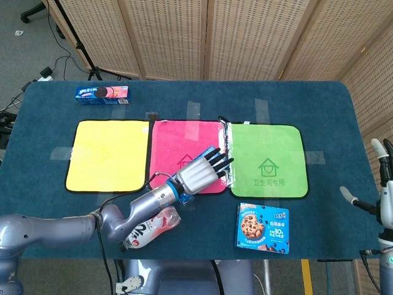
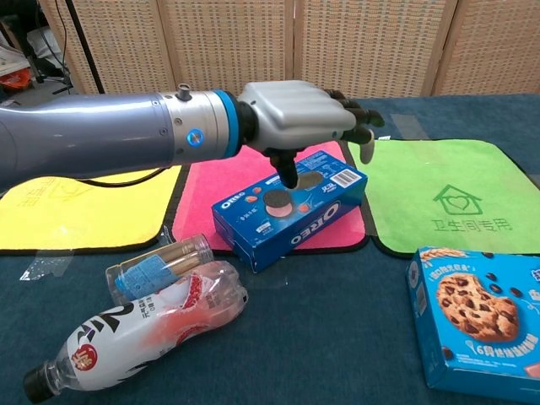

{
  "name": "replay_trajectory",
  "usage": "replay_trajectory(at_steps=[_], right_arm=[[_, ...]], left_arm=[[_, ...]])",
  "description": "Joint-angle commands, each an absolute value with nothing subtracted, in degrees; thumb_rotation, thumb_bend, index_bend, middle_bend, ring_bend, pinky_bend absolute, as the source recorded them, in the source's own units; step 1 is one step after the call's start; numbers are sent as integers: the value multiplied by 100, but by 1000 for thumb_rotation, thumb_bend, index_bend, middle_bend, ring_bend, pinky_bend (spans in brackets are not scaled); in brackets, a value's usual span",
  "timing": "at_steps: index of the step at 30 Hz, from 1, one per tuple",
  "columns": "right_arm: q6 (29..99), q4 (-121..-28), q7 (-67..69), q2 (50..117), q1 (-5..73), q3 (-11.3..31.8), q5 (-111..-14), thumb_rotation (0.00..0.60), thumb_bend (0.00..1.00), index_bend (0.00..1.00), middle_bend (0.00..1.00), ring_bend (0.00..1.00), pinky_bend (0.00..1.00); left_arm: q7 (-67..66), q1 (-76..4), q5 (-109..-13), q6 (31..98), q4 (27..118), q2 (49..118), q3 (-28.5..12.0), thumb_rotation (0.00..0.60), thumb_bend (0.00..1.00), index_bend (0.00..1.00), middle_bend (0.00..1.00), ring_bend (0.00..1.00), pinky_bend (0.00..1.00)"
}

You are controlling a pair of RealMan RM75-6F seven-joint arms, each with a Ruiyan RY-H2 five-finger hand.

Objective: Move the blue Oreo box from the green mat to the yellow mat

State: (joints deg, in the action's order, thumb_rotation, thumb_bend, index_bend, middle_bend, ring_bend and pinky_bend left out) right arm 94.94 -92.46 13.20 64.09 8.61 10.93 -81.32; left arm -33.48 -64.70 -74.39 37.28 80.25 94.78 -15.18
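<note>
Blue-clothed bench (image 1: 319,98): the Oreo box (image 2: 287,208) sits on the pink mat (image 1: 178,144), left robot hand (image 2: 305,118) spread just above it, ungrasped, yellow mat (image 1: 109,153) at nine o'clock.

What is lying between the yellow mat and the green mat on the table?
The pink mat fills that stretch, and the blue Oreo box rests on its front edge under the left hand. The head view shows it best.

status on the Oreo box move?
Done: nothing delivered; the yellow mat is bare. In hand: the left hand hovers over the blue Oreo box, which lies on the pink mat, thumb near its top, no grip visible. Left: grasp, carry to yellow mat, release.
</note>
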Motion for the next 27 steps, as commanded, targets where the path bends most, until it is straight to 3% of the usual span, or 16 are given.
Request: replay_trajectory(at_steps=[1, 14, 27], right_arm=[[9498, -9252, 1333, 6401, 841, 1115, -8143, 600, 0, 0, 0, 0, 0], [9410, -9225, 1544, 6330, 758, 1279, -8018, 600, 0, 0, 0, 0, 0], [9341, -9239, 1615, 6310, 707, 1357, -8009, 600, 0, 0, 0, 0, 0]], left_arm=[[-3412, -6704, -7375, 3566, 7760, 9720, -1392, 600, 495, 272, 1, 0, 0], [-3864, -7210, -6922, 3255, 6863, 10369, -1064, 600, 561, 293, 21, 0, 0], [-4158, -7110, -6533, 3463, 6920, 10015, -718, 600, 565, 310, 54, 13, 12]])
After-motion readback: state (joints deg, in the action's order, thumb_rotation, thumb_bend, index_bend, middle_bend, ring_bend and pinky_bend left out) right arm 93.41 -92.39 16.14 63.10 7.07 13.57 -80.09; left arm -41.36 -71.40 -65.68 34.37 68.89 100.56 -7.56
